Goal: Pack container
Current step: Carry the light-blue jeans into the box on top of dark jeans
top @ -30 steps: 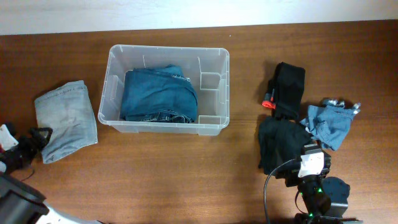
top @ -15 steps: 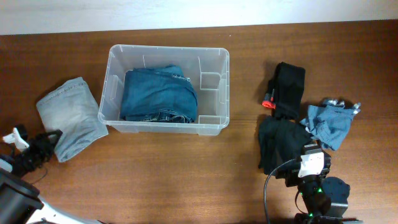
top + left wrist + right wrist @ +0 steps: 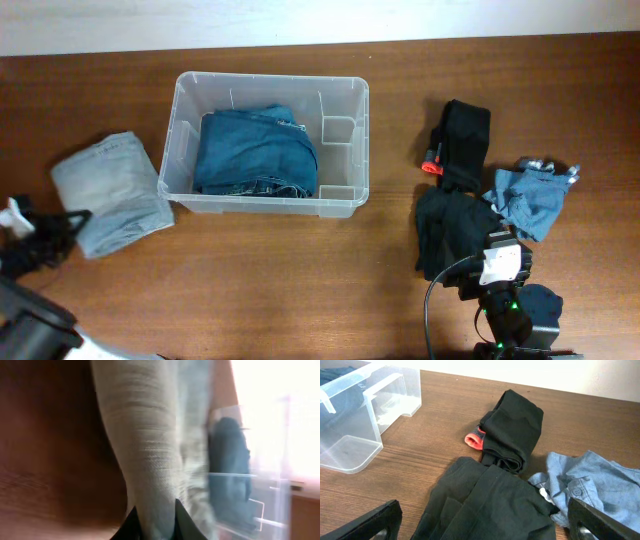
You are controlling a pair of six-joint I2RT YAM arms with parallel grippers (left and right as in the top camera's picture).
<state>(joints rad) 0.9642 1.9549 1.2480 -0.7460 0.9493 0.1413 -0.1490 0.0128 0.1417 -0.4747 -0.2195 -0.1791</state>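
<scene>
a: grey cloth [image 3: 110, 193] has turned a bit. from above, my left gripper [image 3: 60, 228] is at its edge. the container [image 3: 270, 79] sits mid-table and holds only blue jeans [image 3: 255, 150].
b: left wrist?
a: it pinches the grey cloth.
b: right wrist?
a: my right gripper [image 3: 485, 517] is spread wide. black clothes [image 3: 490, 500] and a blue shirt [image 3: 600, 485] wait. i see no words to read.

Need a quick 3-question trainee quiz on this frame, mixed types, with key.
1. True or false: folded blue jeans lie inside the container.
2. The left claw is shut on: A) a red cup, B) the grey garment, C) nothing.
3. Is the right claw open or shut?
Key: 1 true; 2 B; 3 open.
</scene>
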